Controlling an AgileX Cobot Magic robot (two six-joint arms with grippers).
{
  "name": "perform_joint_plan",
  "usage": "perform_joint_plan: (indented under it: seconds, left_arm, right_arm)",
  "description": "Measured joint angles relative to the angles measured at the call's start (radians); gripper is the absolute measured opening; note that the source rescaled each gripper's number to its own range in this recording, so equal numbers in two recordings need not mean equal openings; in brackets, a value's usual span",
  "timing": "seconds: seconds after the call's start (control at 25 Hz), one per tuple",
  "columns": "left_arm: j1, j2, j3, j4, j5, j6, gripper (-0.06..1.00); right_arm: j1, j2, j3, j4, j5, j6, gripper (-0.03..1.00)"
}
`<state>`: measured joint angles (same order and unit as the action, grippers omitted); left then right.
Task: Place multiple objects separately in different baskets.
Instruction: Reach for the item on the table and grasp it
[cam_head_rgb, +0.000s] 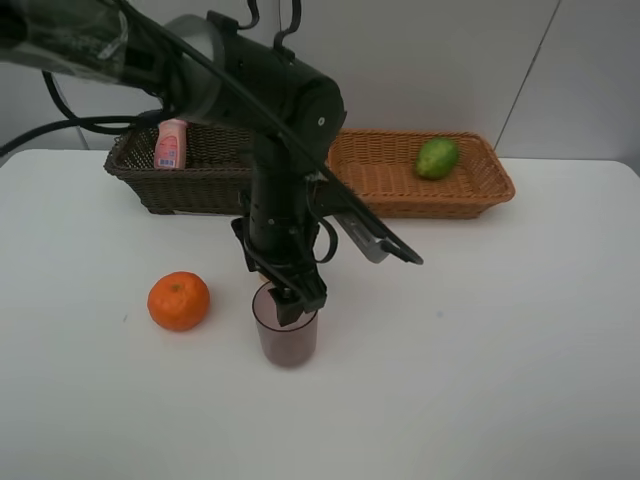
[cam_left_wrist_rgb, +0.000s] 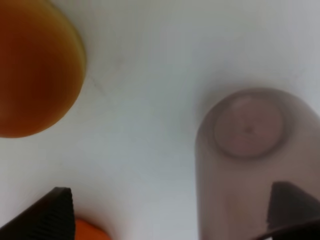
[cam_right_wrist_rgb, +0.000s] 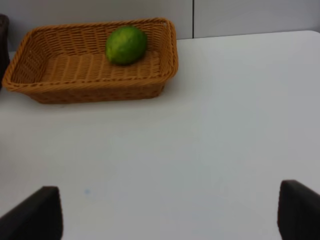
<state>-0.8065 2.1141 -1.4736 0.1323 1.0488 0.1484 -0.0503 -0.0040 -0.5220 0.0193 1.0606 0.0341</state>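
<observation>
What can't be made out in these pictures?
Exterior high view: the black left arm hides one end of the dark brown woven basket; contents there unseen.
Exterior high view: the label on the pink white-capped bottle is too small to read.
Left wrist view: an orange patch is blurred and cut off by the picture's edge; unidentifiable.
Right wrist view: only the fingertips of the right gripper show, cut by the edge.

**A:** Count's on! Baskets first, how many?
**B:** Two woven ones: one dark brown basket (cam_head_rgb: 150, 185) and one orange-tan basket (cam_head_rgb: 480, 192).
**A:** And fruit?
**B:** Two that I can make out for sure: a single orange (cam_head_rgb: 179, 301) and a single green fruit (cam_head_rgb: 437, 158).
**A:** Anything else?
**B:** One pink bottle (cam_head_rgb: 171, 145), and just the one translucent purplish cup (cam_head_rgb: 288, 342).
</observation>
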Motion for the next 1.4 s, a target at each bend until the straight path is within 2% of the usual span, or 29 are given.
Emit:
perform_joint_plan:
  seconds: [0.6,1.4]
  left_arm:
    - [0.000,0.018,0.000,-0.023,-0.045,0.000,1.00]
    - [0.000,0.018,0.000,-0.025,-0.016,0.004,1.00]
  right_arm:
    - [0.000,0.000,0.000,0.000,0.000,0.000,1.00]
    - [0.000,0.000,0.000,0.000,0.000,0.000,1.00]
